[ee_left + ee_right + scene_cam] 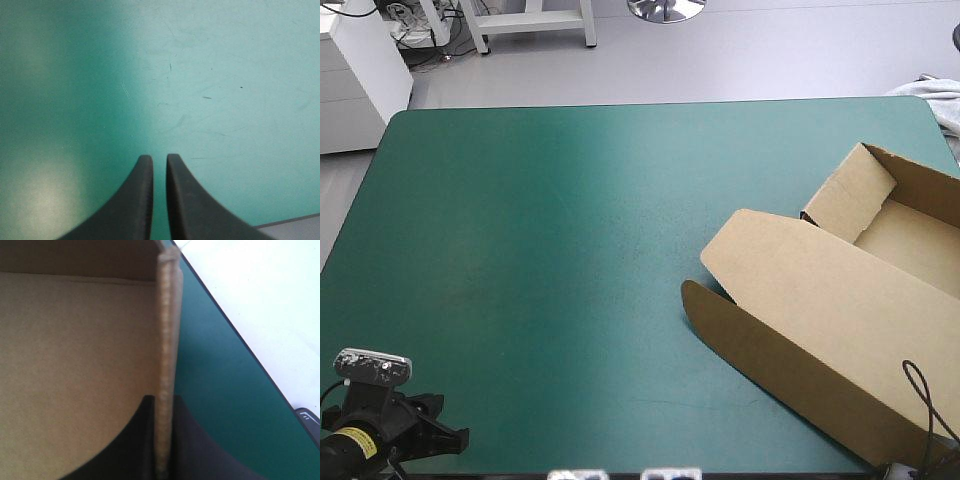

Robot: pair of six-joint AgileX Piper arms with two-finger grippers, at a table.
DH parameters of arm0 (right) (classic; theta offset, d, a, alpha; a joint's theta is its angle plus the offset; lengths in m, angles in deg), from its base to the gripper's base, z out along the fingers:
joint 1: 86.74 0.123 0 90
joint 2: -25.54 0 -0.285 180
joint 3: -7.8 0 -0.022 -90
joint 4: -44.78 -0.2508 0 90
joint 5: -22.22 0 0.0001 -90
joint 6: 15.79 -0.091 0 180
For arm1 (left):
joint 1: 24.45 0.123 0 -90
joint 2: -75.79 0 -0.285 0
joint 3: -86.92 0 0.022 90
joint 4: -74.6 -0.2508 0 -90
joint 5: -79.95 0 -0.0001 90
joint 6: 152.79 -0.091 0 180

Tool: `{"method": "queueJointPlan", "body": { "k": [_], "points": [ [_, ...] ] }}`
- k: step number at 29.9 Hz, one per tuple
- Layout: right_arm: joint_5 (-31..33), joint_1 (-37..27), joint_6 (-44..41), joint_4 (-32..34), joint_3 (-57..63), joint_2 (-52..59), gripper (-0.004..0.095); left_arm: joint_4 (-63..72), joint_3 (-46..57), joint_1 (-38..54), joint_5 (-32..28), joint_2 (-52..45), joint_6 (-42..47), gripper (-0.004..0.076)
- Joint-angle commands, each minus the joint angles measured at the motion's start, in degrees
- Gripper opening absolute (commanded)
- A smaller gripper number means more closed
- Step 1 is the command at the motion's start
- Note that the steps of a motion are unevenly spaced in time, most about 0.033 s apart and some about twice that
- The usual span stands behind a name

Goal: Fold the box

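Though blurry, box [75, 365] seemingly between jaws

High over box [840, 300]; 2 wrist close-ups

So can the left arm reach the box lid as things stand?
Probably yes: only bare cover lies between the left fingers and the lid; nothing blocks the way, though it is a long stretch.

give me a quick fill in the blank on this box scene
The right gripper is ____ on a wall edge of the box.
The left gripper holds ____, above bare teal-green cover.
In the high view the box lies toward the cover's ____ edge.
Missing: shut; nothing; right.
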Motion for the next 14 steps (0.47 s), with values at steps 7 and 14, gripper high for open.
{"method": "queueJointPlan", "body": {
  "k": [7, 14],
  "points": [
    [-3.43, -0.28, 1.18, 0.27, -1.40, -2.25, -0.0005, 0.06, -1.39, -0.18, -0.26, 0.67, -0.07, 0.0061],
    [-4.24, -0.18, 4.15, 5.64, -1.91, -3.49, 0.0315, 0.06, -1.39, -0.18, -0.26, 0.67, -0.07, 0.0061]
  ]
}}
